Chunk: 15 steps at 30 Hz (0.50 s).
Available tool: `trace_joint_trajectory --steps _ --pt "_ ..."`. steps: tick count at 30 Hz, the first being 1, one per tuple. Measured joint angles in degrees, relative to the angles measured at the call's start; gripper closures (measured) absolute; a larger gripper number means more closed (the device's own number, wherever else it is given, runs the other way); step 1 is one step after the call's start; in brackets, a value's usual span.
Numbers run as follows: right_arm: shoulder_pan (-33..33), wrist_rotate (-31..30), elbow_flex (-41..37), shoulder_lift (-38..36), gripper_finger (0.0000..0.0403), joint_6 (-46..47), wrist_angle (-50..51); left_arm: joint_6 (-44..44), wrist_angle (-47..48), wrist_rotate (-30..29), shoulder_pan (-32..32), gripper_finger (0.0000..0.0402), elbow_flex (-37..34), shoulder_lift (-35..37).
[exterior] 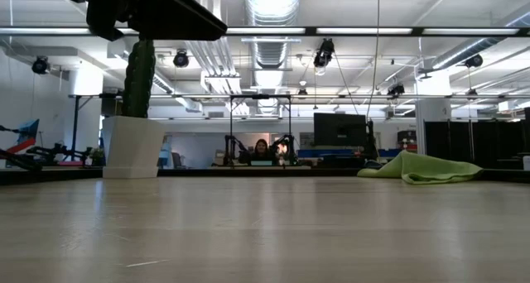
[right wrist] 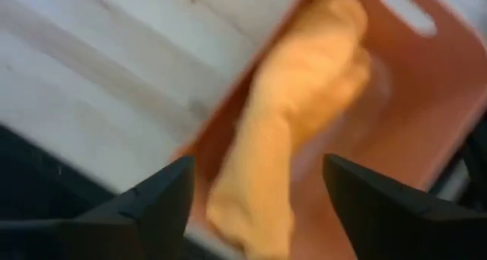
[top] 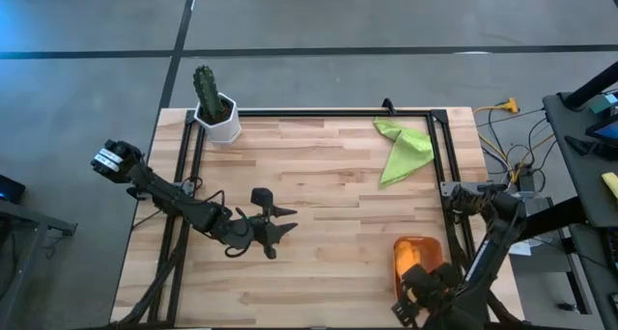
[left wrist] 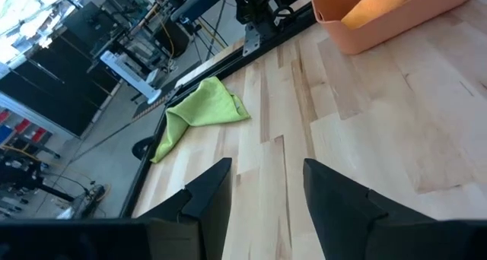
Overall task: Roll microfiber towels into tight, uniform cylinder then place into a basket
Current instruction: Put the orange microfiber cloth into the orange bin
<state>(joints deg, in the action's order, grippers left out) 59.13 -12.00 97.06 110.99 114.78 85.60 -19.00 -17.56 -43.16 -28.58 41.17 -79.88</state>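
Observation:
The orange towel (right wrist: 304, 100), rolled into a bundle, lies inside the terracotta basket (right wrist: 426, 100) at the table's near right (top: 420, 240). My right gripper (right wrist: 259, 207) hangs open above the basket and the towel (top: 413, 258), pointing down and touching nothing. The lime green towel (top: 401, 147) lies crumpled on the table at the far right, also seen in the left wrist view (left wrist: 202, 112) and the low view (exterior: 422, 169). My left gripper (top: 290, 222) waits open above the table's middle left, with nothing between its fingers (left wrist: 266, 199).
A white pot with a cactus (top: 217, 113) stands at the far left corner. A dark frame (top: 328, 111) runs along the table's far edge and sides. Bare wood lies between the two arms and in front of the green towel.

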Motion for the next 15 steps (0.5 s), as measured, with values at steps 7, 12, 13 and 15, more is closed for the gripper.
trace_joint_trajectory --steps 7,12,13,15 --pt "0.0 9.2 -0.7 -0.6 0.0249 1.8 -2.6 0.7 0.0 0.0 0.0 0.0254 0.0 0.0" --pt "0.0 9.1 -0.8 1.0 0.035 0.8 -4.0 0.8 0.0 0.0 0.0 0.0254 0.0 0.0" --pt "0.0 9.1 -0.9 1.3 0.0366 0.6 -4.1 0.8 0.0 0.0 0.0 0.0254 0.0 0.0" --pt "0.0 9.1 -1.2 1.9 0.0387 -0.6 -5.4 0.8 0.0 0.0 0.0 0.0254 0.0 0.0"
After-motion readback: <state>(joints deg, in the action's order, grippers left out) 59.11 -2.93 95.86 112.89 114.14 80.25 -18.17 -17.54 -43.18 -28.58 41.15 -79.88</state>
